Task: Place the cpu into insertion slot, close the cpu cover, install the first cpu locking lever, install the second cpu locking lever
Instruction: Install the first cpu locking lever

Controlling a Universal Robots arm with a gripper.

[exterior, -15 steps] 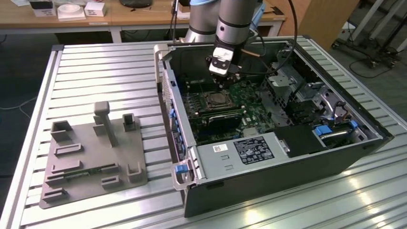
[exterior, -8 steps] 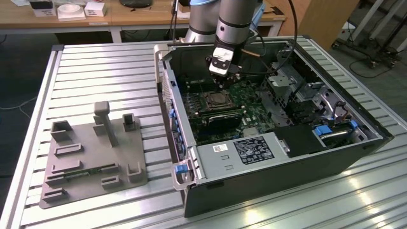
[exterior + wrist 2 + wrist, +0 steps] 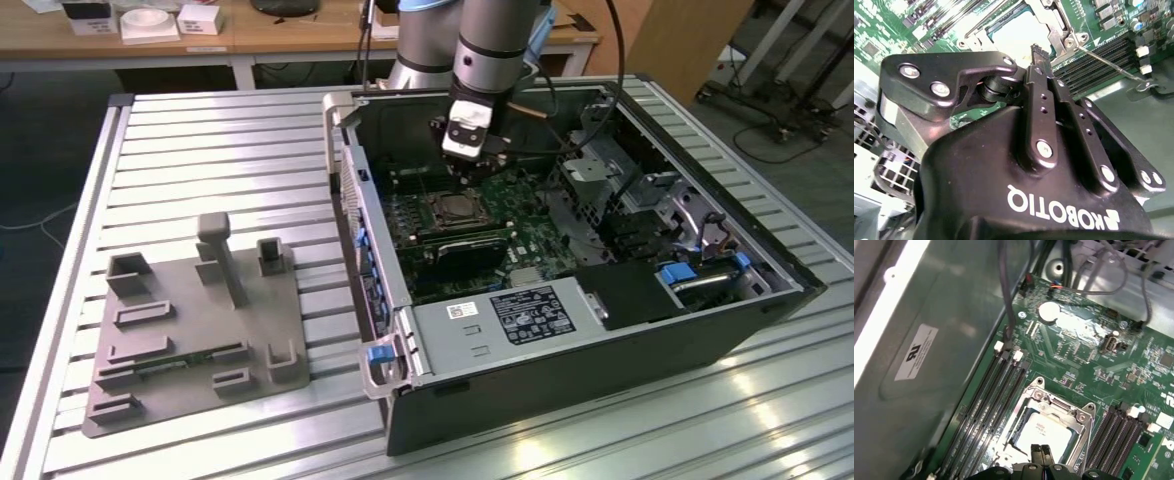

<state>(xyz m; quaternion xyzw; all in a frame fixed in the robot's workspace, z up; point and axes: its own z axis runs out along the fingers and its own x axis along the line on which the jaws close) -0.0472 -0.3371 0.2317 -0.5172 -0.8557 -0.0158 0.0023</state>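
Note:
The cpu [image 3: 1046, 432], with its silvery top, lies in the insertion slot [image 3: 454, 212] on the green motherboard inside the open computer case. The cpu cover [image 3: 1054, 406], a metal frame with a window, lies flat around the chip. My gripper [image 3: 1041, 454] hovers just above the cpu's near edge, fingers shut together with nothing between them. In the second wrist view the gripper [image 3: 1036, 50] sits beside the bright cpu [image 3: 1016, 35]. A thin wire locking lever [image 3: 1109, 65] angles away from the socket corner over the memory slots. In the exterior view the gripper [image 3: 462, 155] hangs above the board.
Memory slots [image 3: 999, 390] flank the socket on both sides. The case wall [image 3: 350, 190], cables [image 3: 1009, 300] and a drive cage [image 3: 627, 175] hem in the board. A grey fixture plate [image 3: 187, 330] lies on the slatted table at the exterior view's left.

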